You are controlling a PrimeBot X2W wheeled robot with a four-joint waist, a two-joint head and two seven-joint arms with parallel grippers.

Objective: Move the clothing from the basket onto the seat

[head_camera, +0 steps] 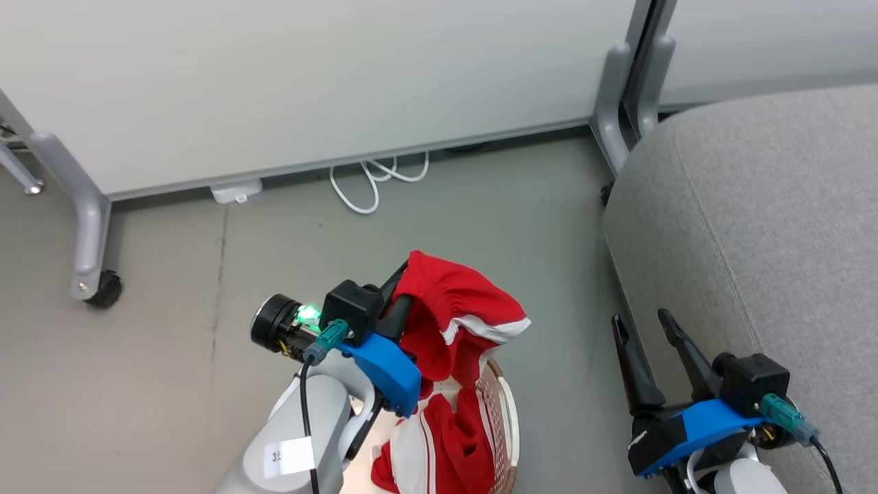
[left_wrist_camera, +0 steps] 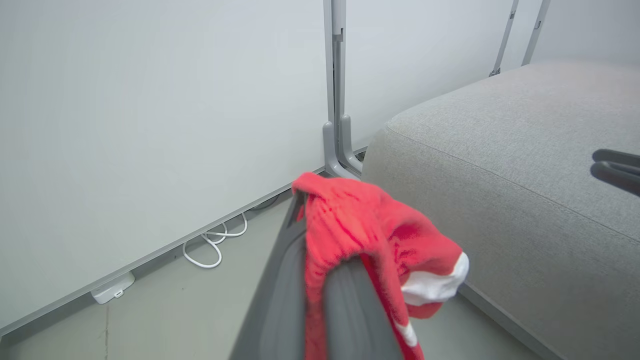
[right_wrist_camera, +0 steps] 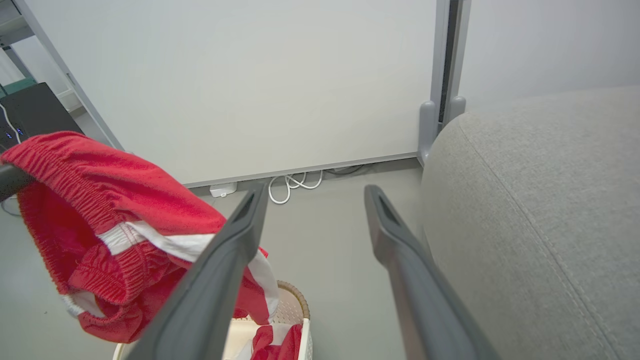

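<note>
My left gripper [head_camera: 406,280] is shut on a red garment with white stripes [head_camera: 461,309], holding it up above the basket [head_camera: 506,405]. The cloth drapes over the fingers and hides their tips in the left wrist view, where the garment [left_wrist_camera: 360,225] hangs from the left gripper [left_wrist_camera: 310,200]. A second piece of red and white clothing [head_camera: 446,439] lies in the basket. The grey seat [head_camera: 754,206] is to the right. My right gripper [head_camera: 645,326] stands open and empty beside the seat's left edge. In the right wrist view the right gripper [right_wrist_camera: 315,192] frames bare floor, left of the seat [right_wrist_camera: 540,200].
White partition panels stand behind on grey legs, one with a black caster [head_camera: 103,288]. A coiled white cable [head_camera: 374,182] and a small white adapter [head_camera: 236,192] lie on the floor at the panel's foot. Grey floor separates the basket and the seat.
</note>
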